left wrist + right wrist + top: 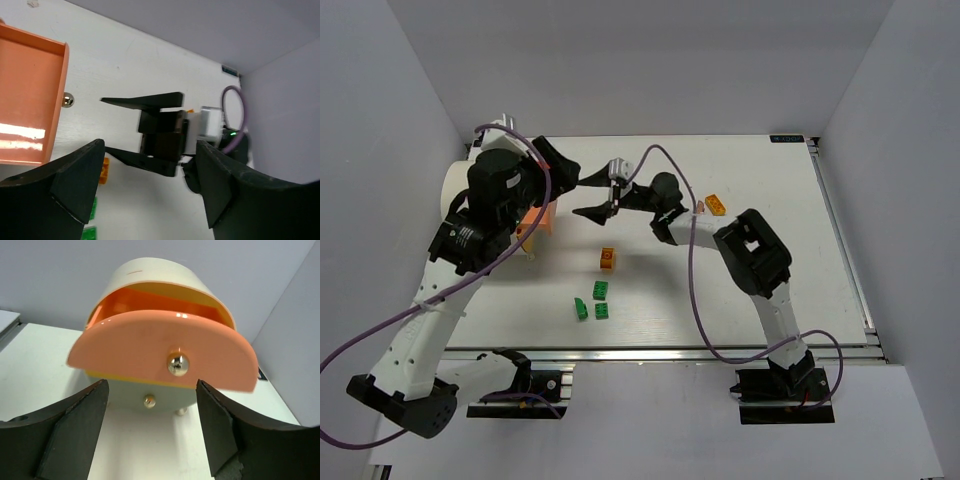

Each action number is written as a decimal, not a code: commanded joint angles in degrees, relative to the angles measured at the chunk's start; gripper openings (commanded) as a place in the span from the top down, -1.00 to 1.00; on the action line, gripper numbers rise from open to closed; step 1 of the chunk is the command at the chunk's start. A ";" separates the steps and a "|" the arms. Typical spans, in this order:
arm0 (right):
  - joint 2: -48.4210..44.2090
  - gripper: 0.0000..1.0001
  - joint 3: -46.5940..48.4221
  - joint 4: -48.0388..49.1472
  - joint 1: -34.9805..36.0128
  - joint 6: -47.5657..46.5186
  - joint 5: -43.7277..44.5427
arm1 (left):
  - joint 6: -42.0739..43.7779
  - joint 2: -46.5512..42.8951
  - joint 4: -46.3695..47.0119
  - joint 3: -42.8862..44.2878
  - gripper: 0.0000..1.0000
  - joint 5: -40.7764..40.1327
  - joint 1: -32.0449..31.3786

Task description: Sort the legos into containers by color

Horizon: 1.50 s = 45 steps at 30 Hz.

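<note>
Far left: cream-white drum [453,185] lies on its side at the table [770,280] edge, round face toward the centre. Its upper orange drawer [150,345] stands out from the shell, brass knob [178,364] in the middle of the half-round front; two smaller knobs show below it on the drum face. The left wrist view shows part of the drawer's tray interior, with only glare visible there. Left gripper [150,149] hangs over the drawer area, pointing right, jaws spread wide with nothing between them. Just right of it, right gripper [584,197] faces the drum and drawer front, apart from the knob (no contact visible in any view); its jaws are also spread wide, holding nothing. Nearer the arm bases, centre of the table: one orange lego [608,259] lies alone, and a loose cluster of three green legos [601,290] lies just nearer than it, all flat on the surface and well apart from the drum. Further right, past the right arm's forearm, a second orange lego [717,204] lies on the table, on the far side from the drum.
</note>
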 commanded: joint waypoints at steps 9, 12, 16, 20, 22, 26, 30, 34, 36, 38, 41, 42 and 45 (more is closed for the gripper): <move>-33.51 0.14 -25.31 -31.45 -11.87 -15.08 7.25 | 1.27 17.90 -13.18 2.72 0.29 22.73 -3.50; -39.40 0.87 -24.35 -45.05 -14.86 -16.85 13.05 | 0.83 21.50 -13.26 2.36 0.10 22.14 -6.92; -43.28 0.28 -22.33 -61.50 -18.55 -15.20 17.90 | 0.21 30.01 -20.80 7.45 -0.15 14.68 -11.94; -44.16 -0.44 -20.21 -74.50 -25.04 -11.68 17.29 | -3.11 36.63 -27.58 10.27 -0.48 2.66 -15.19; -44.86 -0.50 -21.61 -74.80 -26.46 -10.01 16.50 | -3.56 38.39 -28.47 8.53 -0.54 -1.32 -15.90; -46.62 -0.54 -23.64 -74.53 -30.58 -9.13 14.40 | -3.74 39.27 -23.30 3.25 -0.57 -9.67 -15.90; -46.45 -0.54 -22.85 -77.43 -32.96 -10.53 9.74 | -3.22 41.38 -20.22 1.66 -0.62 -12.67 -15.11; -47.06 -0.54 -23.46 -79.19 -34.90 -11.85 5.95 | -0.06 43.67 -14.43 0.34 -0.66 -12.07 -14.58; -47.32 -0.54 -23.73 -79.02 -35.78 -11.94 5.16 | 1.52 44.81 -12.31 -0.45 -0.67 -10.40 -14.58; -47.50 -0.54 -23.64 -79.10 -36.48 -12.20 4.90 | 2.32 46.65 -10.46 -0.71 -0.67 -8.99 -14.58; -47.59 -0.54 -22.85 -79.63 -37.10 -12.55 5.07 | 3.20 48.85 -8.61 -0.80 -0.65 -8.11 -14.06; -47.67 -0.54 -22.85 -79.72 -37.36 -12.55 5.07 | 3.29 49.55 -8.35 -0.37 -0.59 -8.02 -13.45; -47.67 -0.52 -22.76 -80.51 -37.89 -12.64 4.90 | 3.64 51.49 -8.61 0.51 -0.37 -7.49 -12.83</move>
